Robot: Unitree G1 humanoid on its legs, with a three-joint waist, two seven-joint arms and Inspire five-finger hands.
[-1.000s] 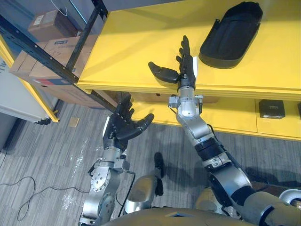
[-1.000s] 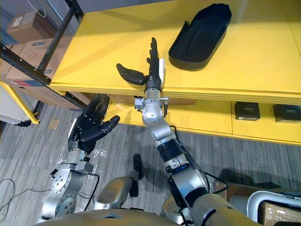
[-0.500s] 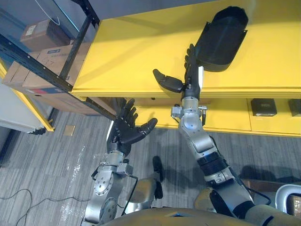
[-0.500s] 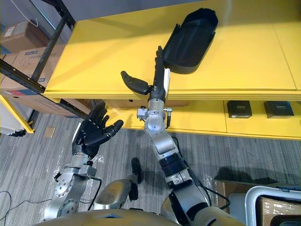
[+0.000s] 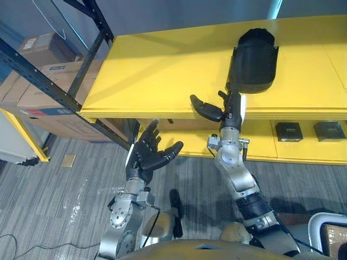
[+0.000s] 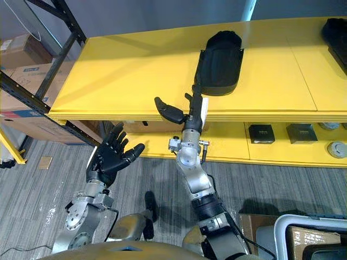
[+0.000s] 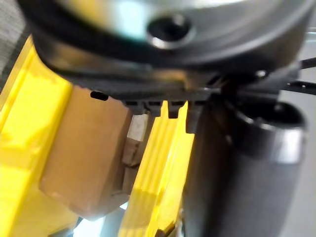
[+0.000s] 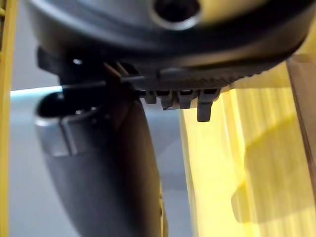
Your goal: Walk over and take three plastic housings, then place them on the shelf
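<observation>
Has one black plastic housing (image 5: 254, 60) lying flat on the shelf's yellow top board (image 5: 162, 70), set a little back from that board's front edge. Counts as one of three placed, by the look of it. Shows a second dark shape (image 6: 337, 30) at the top board's far right end, cut off and too little to name. Leaves two more housings to fetch, or one if that shape is a housing.

Puts the right hand (image 5: 233, 108) at the top board's front edge, fingers straight, thumb spread wide, clamped on nothing; cannot tell whether the fingertips touch the housing's near end. Holds the left hand (image 5: 146, 157) below the top board's front edge, palm up, fingers apart, empty too.

Carries small black boxes (image 6: 262, 133) and round grey parts (image 6: 339, 149) on the lower board under the top board. Has cardboard boxes (image 5: 59, 73) stacked past the top board's left end. Offers wide bare room on the top board left of the housing, with no obstacle there.
</observation>
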